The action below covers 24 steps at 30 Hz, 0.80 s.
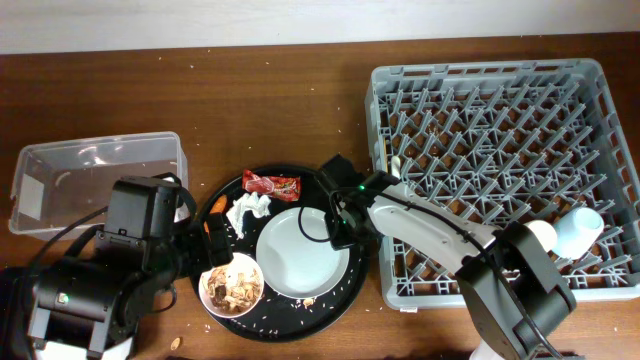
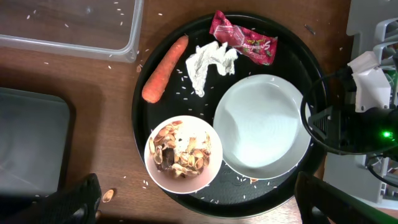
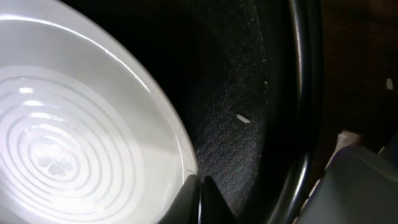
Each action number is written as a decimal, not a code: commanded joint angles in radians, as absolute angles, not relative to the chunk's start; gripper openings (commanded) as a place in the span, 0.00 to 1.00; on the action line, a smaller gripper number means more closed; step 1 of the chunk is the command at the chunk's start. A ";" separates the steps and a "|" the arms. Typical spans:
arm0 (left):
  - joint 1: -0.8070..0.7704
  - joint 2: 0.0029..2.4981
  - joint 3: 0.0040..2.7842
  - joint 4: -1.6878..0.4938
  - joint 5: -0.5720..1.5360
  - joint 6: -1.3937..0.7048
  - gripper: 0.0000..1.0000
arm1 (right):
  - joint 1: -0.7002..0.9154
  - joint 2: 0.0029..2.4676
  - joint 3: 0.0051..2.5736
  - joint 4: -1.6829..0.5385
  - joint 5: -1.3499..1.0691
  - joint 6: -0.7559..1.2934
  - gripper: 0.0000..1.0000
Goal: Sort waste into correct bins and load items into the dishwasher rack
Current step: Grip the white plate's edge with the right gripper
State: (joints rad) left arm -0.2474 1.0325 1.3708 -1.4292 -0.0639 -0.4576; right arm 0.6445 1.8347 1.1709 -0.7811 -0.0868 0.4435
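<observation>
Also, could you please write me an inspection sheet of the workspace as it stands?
Surface: brown wooden table, rice-like crumbs scattered over it and the tray.
Job's things: plate, bowl of food scraps, carrot, tissue and red wrapper all on the round black tray; clear tub and black bin to its left; two pale cups in the rack.
Clutter: one shell fragment on the table beside the tray.
Hands: left hand open, holding nothing; right hand at the plate's rim, grip not discernible.
Cables: black loop by the right hand; more along the left arm.
Surroundings: pale wall strip beyond the table.
</observation>
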 commanded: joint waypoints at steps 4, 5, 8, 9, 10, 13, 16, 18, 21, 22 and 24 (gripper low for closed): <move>-0.243 1.033 1.381 -1.431 -0.068 -0.455 0.99 | 0.639 1.837 1.179 -0.780 -0.067 0.458 0.04; -0.243 1.033 1.381 -1.430 -0.068 -0.455 0.99 | 0.639 1.837 1.179 -0.781 -0.068 0.458 0.04; -0.243 1.033 1.381 -1.430 -0.068 -0.455 0.99 | 0.639 1.837 1.179 -0.781 -0.067 0.458 0.04; -0.243 1.033 1.381 -1.430 -0.068 -0.455 0.99 | 0.639 1.837 1.179 -0.781 -0.067 0.458 0.04; -0.243 1.033 1.381 -1.431 -0.068 -0.455 0.99 | 0.639 1.837 1.179 -0.781 -0.067 0.458 0.04; -0.243 1.033 1.381 -1.431 -0.068 -0.455 0.99 | 0.639 1.837 1.179 -0.781 -0.067 0.458 0.04; -0.243 1.033 1.381 -1.430 -0.068 -0.455 0.99 | 0.614 1.810 1.232 -0.835 -0.072 0.458 0.04; -0.243 1.033 1.381 -1.431 -0.068 -0.455 0.99 | 0.614 1.750 1.265 -0.876 -0.071 0.458 0.04; -0.243 1.033 1.381 -1.431 -0.068 -0.455 0.99 | 0.614 1.643 1.287 -0.907 -0.071 0.458 0.04; -0.243 1.033 1.381 -1.431 -0.068 -0.455 0.99 | 0.614 1.627 1.287 -0.919 -0.070 0.457 0.04; -0.243 1.033 1.381 -1.431 -0.068 -0.455 0.99 | 0.614 1.642 1.269 -0.924 -0.063 0.457 0.04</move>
State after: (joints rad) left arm -0.2474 1.0325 1.3708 -1.4296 -0.0643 -0.4576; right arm 0.6174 1.6375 1.2736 -0.9276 -0.0826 0.4492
